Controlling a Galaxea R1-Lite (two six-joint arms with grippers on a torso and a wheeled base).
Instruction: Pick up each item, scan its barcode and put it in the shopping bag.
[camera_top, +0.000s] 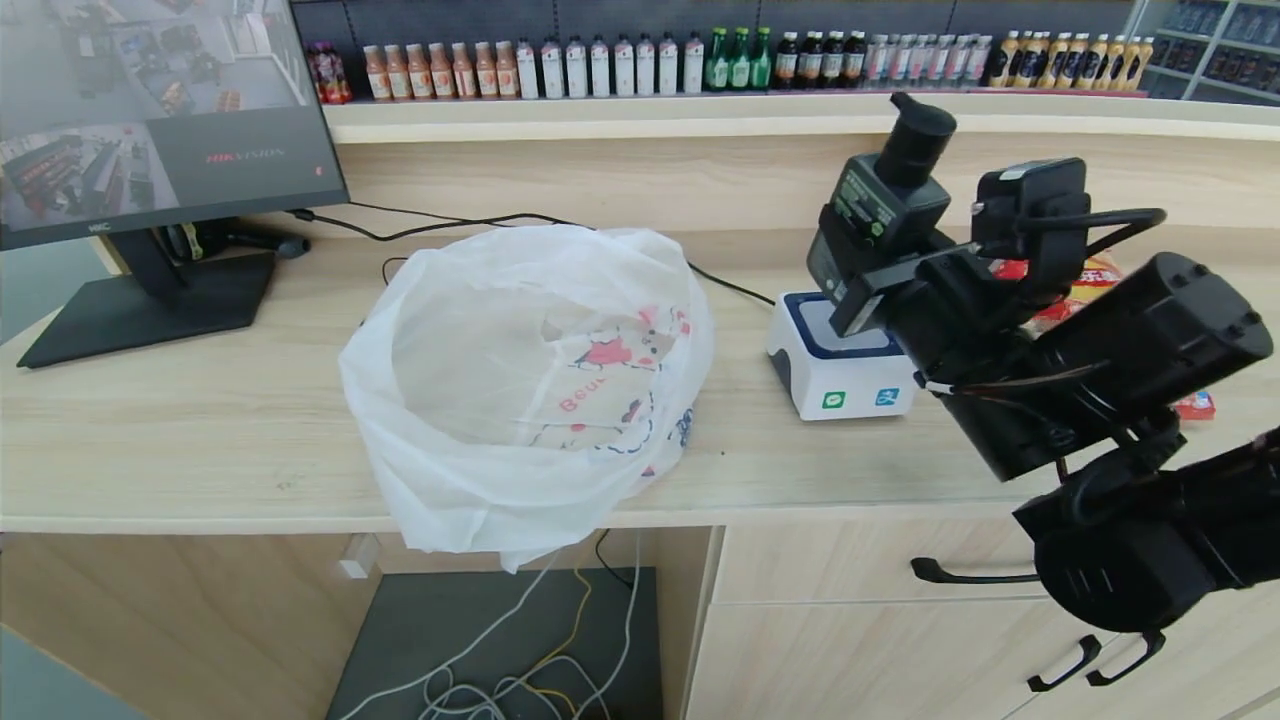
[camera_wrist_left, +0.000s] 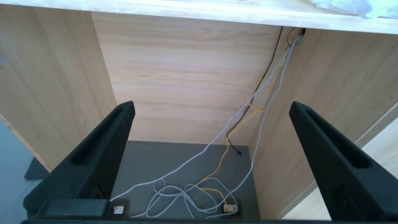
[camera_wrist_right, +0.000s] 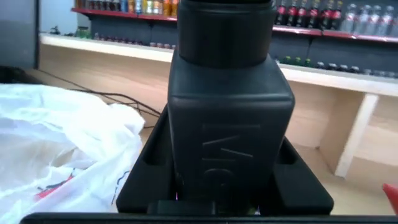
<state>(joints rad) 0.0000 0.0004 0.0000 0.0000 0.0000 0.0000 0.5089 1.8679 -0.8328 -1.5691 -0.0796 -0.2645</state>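
Note:
My right gripper (camera_top: 885, 275) is shut on a black bottle (camera_top: 880, 205) with a black cap and a green-printed label, holding it tilted just above the white barcode scanner (camera_top: 835, 375). In the right wrist view the black bottle (camera_wrist_right: 230, 112) sits between the fingers of the right gripper (camera_wrist_right: 224, 165). The white plastic shopping bag (camera_top: 530, 370) stands open on the counter to the left of the scanner. My left gripper (camera_wrist_left: 211, 162) is open below the counter with nothing between its fingers.
Red and yellow snack packets (camera_top: 1100, 275) lie on the counter behind the right arm. A monitor (camera_top: 150, 110) stands at the far left, with a black cable (camera_top: 450, 222) behind the bag. Loose cables (camera_wrist_left: 205, 186) lie on the floor under the counter.

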